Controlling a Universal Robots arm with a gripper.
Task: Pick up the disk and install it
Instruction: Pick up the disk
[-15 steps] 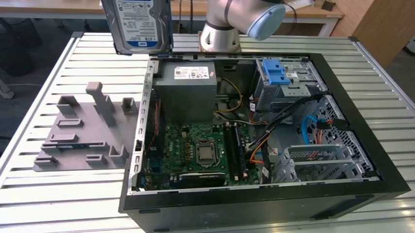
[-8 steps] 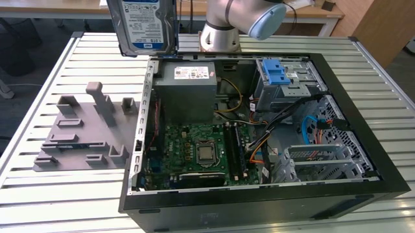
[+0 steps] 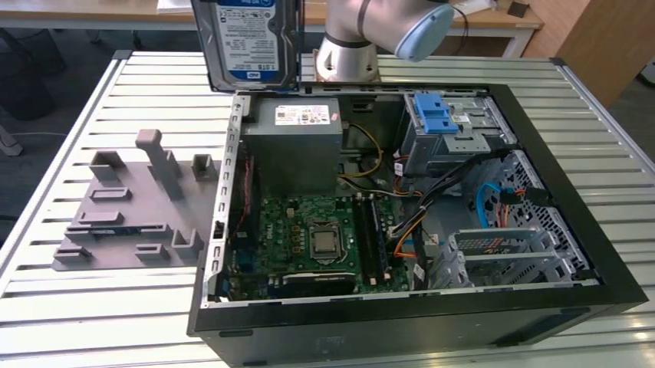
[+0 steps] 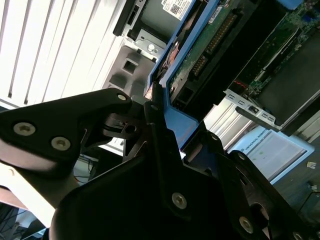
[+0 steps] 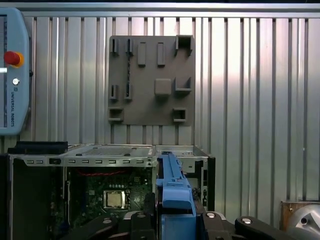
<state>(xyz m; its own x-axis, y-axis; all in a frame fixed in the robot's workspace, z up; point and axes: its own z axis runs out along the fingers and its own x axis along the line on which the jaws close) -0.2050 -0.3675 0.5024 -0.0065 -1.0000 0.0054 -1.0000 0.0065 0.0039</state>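
Note:
The disk [image 3: 245, 42] hangs upright, label facing the camera, above the table just beyond the back left corner of the open computer case [image 3: 409, 326]. In the second wrist view my gripper [image 4: 162, 122] is shut on the disk's blue carrier frame [image 4: 175, 112], and the drive's green circuit side [image 4: 202, 52] runs away from the fingers. In the first wrist view the blue edge of the disk [image 5: 172, 187] stands between the black fingers [image 5: 220, 222], high over the case. The grey drive cage with its blue latch [image 3: 435, 115] sits at the case's back right.
A grey slotted stand [image 3: 133, 207] lies on the slatted metal table on the exterior view's left of the case. The arm's base [image 3: 348, 54] rises behind the case. Cables, a power supply [image 3: 297, 134] and the motherboard [image 3: 312, 238] fill the case. A teach pendant [image 5: 12, 70] lies on the table.

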